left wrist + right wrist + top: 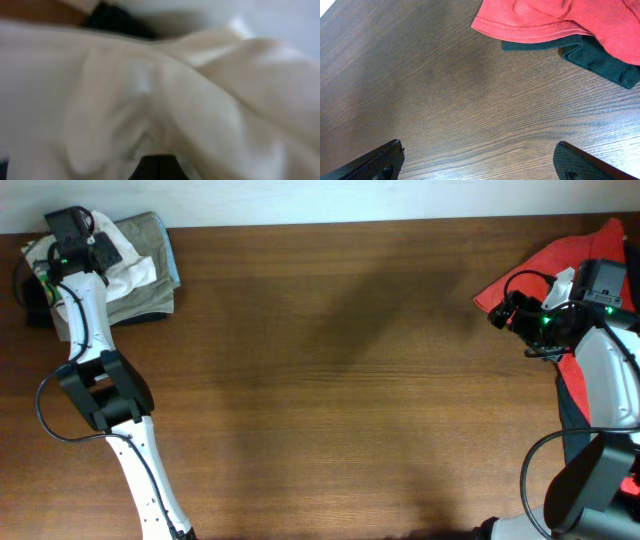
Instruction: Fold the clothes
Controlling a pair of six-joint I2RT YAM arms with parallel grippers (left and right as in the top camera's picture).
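A white shirt lies bunched on a folded khaki garment at the table's far left corner. My left gripper is down on this pile. In the left wrist view the blurred white shirt fills the frame, and the fingers are together with its folds drawn toward their tips. A red garment lies at the far right with a dark garment under its edge. My right gripper is open and empty over bare wood, just short of the red garment.
The brown wooden table spreads between the two arms. A dark object sits at the far left edge beside the pile. The red garment hangs over the right edge, under the right arm.
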